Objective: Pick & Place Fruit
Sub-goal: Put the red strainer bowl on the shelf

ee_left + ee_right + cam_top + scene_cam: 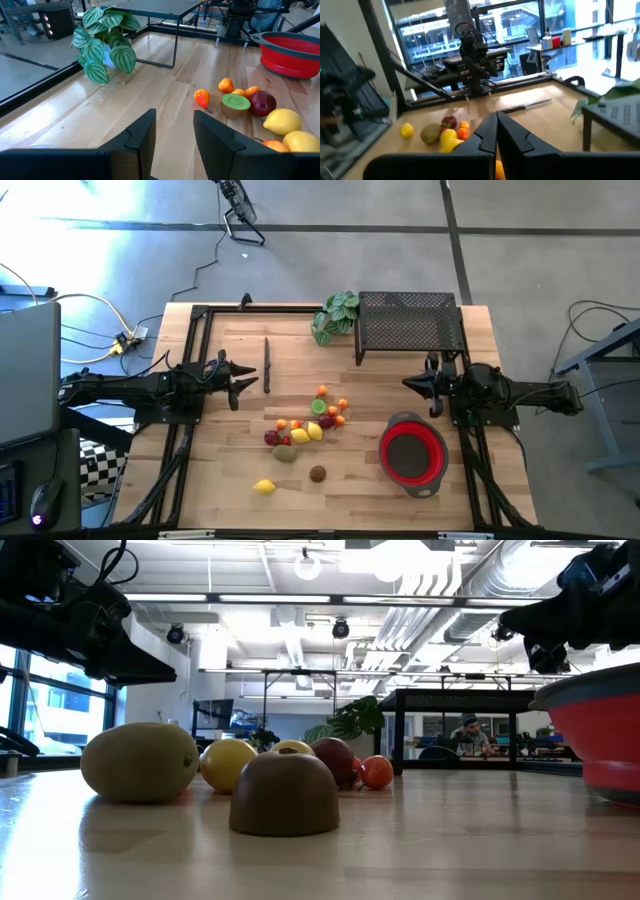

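Note:
The fruit [308,423] lies in a loose cluster on the wooden table's middle: small orange, red, yellow and green pieces. A lemon [264,487] and a brown fruit [317,473] rest apart, nearer the front edge. In the left wrist view the cluster [250,102] shows ahead, with a cut kiwi [235,104] and a dark red fruit [262,102]. My left gripper [250,378] hovers at the table's left, open with nothing between its fingers [142,137]. My right gripper [408,383] hovers at the table's right, shut and empty [496,127].
A red collapsible bowl [412,455] stands at the front right. At the far edge are a green leafy plant [335,315] and a black mesh rack [410,325]. A thin dark knife-like object [267,365] lies near my left gripper. Black frame rails run along both table sides.

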Motion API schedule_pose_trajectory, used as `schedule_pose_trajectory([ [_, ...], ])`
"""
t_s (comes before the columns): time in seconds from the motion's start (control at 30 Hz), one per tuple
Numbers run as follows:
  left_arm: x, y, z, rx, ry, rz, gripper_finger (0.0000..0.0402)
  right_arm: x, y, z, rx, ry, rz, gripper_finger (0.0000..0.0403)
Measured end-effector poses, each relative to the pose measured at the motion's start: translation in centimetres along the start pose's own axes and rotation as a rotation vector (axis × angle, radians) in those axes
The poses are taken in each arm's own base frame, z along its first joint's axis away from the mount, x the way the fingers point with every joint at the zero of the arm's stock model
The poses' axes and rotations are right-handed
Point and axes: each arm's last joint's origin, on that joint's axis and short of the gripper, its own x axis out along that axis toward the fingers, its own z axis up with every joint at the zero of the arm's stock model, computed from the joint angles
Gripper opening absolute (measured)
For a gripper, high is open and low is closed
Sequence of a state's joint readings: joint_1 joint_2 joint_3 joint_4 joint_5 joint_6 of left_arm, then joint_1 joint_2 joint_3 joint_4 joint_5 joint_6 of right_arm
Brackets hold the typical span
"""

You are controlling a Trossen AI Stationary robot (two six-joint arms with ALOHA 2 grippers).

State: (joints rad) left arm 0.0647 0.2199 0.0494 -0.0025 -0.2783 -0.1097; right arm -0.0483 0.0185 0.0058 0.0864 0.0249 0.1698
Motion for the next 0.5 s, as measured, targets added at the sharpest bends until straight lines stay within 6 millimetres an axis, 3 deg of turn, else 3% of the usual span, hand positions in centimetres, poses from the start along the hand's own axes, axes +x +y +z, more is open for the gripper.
schedule_pose_trajectory([
  [0.37, 0.0, 0.0, 0.0, 0.000, 0.000, 0.003, 0.0127, 0.0, -0.2, 0.1, -0.018, -0.006, -0.089, 0.0003],
  [0.5, 0.0, 0.0, 0.0, 0.000, -0.001, 0.006, 0.0127, -0.1, 0.0, 1.3, -0.015, -0.026, -0.085, 0.0003],
])
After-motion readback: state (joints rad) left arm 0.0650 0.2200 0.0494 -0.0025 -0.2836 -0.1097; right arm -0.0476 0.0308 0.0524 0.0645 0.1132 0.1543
